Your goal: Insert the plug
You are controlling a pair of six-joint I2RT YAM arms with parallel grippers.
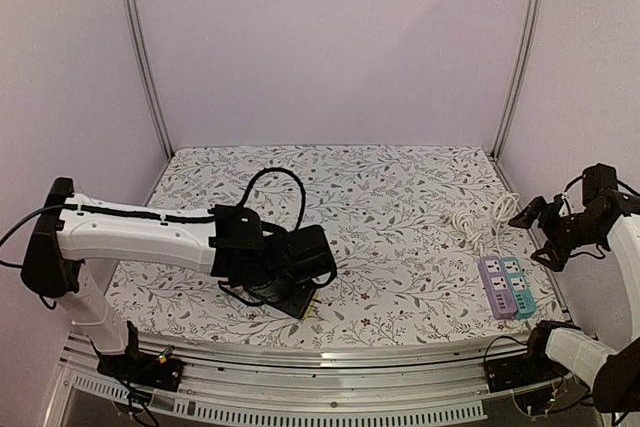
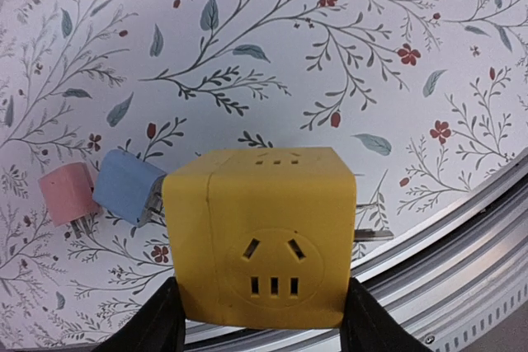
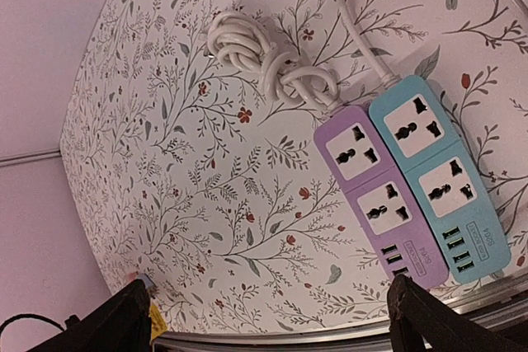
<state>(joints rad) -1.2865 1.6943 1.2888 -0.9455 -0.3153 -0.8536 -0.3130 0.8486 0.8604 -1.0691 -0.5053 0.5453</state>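
My left gripper (image 2: 262,323) is shut on a yellow cube adapter (image 2: 260,232), one black finger on each side, its socket face toward the camera and a metal prong sticking out on its right. It is low over the table's near edge; in the top view the left gripper (image 1: 300,292) hides the cube. A purple power strip (image 1: 495,288) and a teal power strip (image 1: 517,285) lie side by side at the right front, also in the right wrist view, purple (image 3: 375,195) and teal (image 3: 437,183). My right gripper (image 3: 272,327) is open and empty, raised above them (image 1: 540,232).
A pink plug (image 2: 68,194) and a blue plug (image 2: 128,187) lie on the floral cloth just left of the cube. A coiled white cord (image 1: 475,227) runs from the strips. The metal rail of the table's front edge (image 2: 462,237) is close below the cube.
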